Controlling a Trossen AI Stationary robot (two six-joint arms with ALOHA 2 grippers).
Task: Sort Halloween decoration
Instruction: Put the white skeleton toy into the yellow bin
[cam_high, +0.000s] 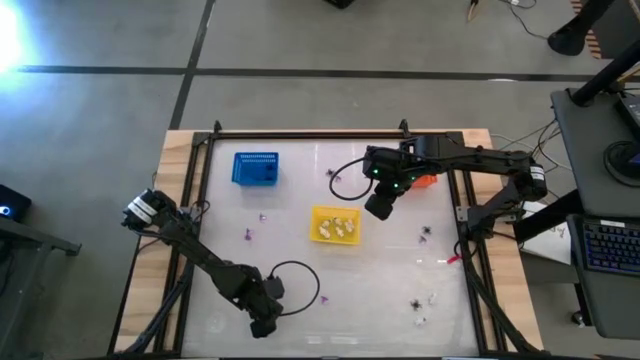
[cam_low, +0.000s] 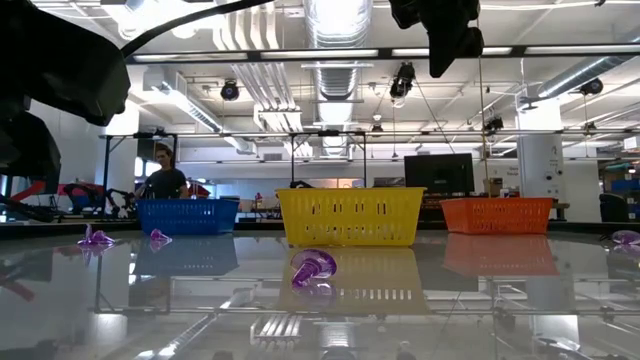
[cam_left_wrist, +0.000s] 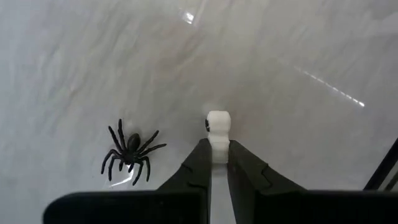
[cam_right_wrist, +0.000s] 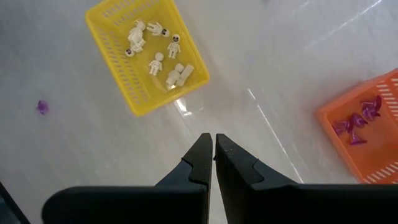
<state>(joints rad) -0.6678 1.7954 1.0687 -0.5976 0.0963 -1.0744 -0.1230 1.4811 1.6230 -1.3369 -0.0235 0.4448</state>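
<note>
On the glossy worktop (cam_high: 300, 250) stand a blue basket (cam_high: 255, 168), a yellow basket (cam_high: 335, 225) holding white skeleton figures (cam_right_wrist: 155, 63), and an orange basket (cam_right_wrist: 367, 127) holding purple trinkets (cam_right_wrist: 356, 124). The right tool (cam_right_wrist: 214, 148) hangs between the yellow and orange baskets, fingers pressed together with nothing between them. At the worktop's near edge the left tool (cam_left_wrist: 217, 151) is closing on a small white skeleton (cam_left_wrist: 217, 127), a black spider (cam_left_wrist: 130, 152) lying just beside it.

No lettering, label, brand mark or number can be read anywhere in these views: the blue basket (cam_high: 255, 168), the yellow basket (cam_high: 335, 225) and the orange basket (cam_low: 497, 214) carry no legible markings, and the dark monitor (cam_low: 446, 172) in the room beyond the table shows nothing that can be made out.
</note>
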